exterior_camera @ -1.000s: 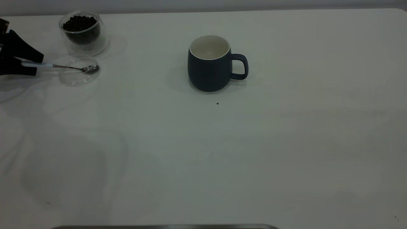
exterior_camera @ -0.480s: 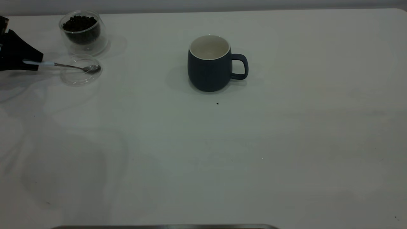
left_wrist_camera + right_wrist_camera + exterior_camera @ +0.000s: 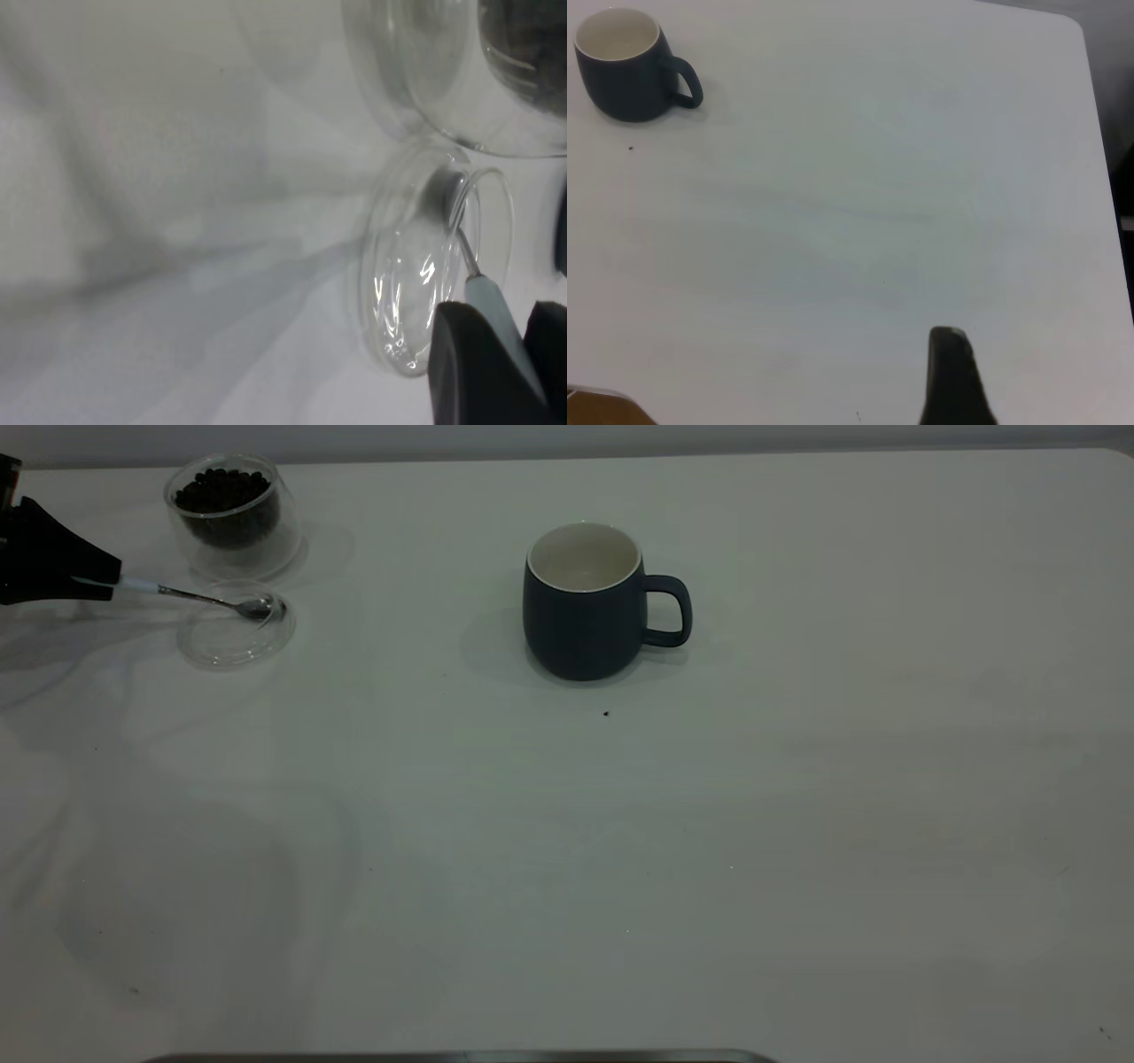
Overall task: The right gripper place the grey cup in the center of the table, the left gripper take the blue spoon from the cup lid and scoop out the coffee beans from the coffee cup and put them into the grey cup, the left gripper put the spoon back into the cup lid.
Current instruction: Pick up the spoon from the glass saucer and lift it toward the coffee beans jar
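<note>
The left end effector (image 3: 93, 580) sits at the far nine-o'clock edge of the tabletop (image 3: 567, 850) in the exterior view, its fingers pinched on the pale handle of the blue spoon (image 3: 190, 596). It grips the very end of the handle, probably so that the neck and bowl stay free to reach down into a cup. The spoon slopes down from the grip toward three o'clock, and its shiny metal bowl lies over the far rim of the cup lid (image 3: 235, 636); whether it touches the lid cannot be told. The lid is a clear, shallow disc lying flat. Just beyond it, toward twelve o'clock, stands the coffee cup (image 3: 232, 514), a small clear double-walled glass, wider at the base, with the coffee beans (image 3: 221, 489) heaped dark inside. The two stand close together, which should make the scooping reach short. The grey cup (image 3: 585, 602) stands upright well off toward three o'clock, near the middle of the tabletop's width but toward its far edge. It is a rounded dark blue-grey mug with an empty cream inside, and its loop handle points to three o'clock, away from the spoon's approach. Only one dark finger of the right end effector (image 3: 952, 376) shows, parked clear of the mug, and it is part open.
</note>
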